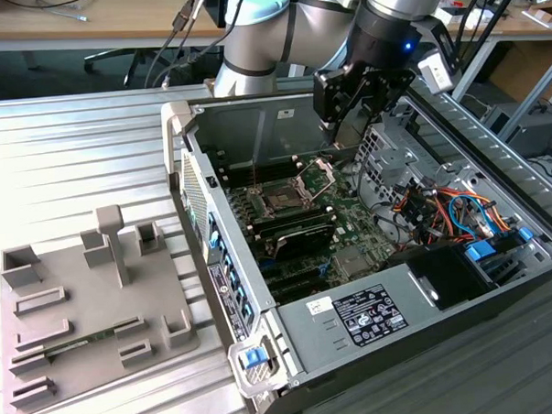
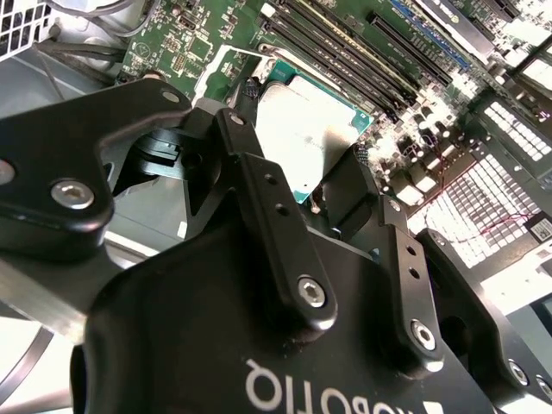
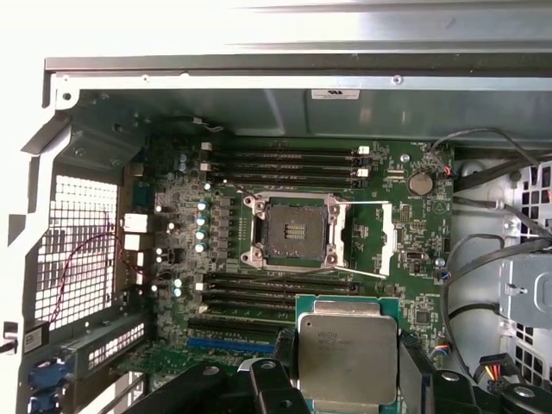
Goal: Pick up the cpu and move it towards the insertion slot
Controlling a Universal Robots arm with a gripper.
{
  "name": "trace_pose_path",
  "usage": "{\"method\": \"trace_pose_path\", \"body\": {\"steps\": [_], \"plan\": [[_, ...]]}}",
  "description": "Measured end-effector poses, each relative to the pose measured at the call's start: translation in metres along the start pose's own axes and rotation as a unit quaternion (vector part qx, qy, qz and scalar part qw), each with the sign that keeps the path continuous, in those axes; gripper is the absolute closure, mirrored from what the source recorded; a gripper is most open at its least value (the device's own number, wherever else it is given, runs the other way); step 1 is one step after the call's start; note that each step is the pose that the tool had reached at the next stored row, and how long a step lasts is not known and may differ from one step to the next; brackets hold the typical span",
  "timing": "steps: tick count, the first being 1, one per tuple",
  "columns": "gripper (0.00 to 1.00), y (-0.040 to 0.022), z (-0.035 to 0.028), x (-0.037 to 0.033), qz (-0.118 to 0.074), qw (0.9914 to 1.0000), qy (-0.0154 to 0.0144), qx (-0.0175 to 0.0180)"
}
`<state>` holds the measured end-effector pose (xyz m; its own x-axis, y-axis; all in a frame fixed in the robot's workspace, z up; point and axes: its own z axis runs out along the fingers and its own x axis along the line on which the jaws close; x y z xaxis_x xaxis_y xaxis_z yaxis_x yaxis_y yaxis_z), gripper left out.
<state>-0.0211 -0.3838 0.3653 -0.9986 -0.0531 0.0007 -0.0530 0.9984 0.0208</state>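
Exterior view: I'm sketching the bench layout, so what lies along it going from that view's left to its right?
Grey parts tray → open computer case wall → insertion slot → gripper above the motherboard → bundle of coloured cables.

wooden desk (image 1: 85, 27) behind metal table (image 1: 81, 151)

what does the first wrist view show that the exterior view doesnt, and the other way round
First wrist view: the flat square silver-topped cpu held in the black gripper, apart from the socket.
Exterior view: the grey plastic fixture tray on the ribbed metal table, and the arm over the open computer case.
Both: the square metal-framed insertion slot, open and empty.
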Motion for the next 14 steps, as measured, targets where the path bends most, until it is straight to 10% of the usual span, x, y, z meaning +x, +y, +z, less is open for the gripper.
{"method": "trace_pose_path", "body": {"steps": [14], "plan": [[0.45,-0.0001,0.0038,0.0000,0.000,1.00000,0.0000,0.0000]]}}
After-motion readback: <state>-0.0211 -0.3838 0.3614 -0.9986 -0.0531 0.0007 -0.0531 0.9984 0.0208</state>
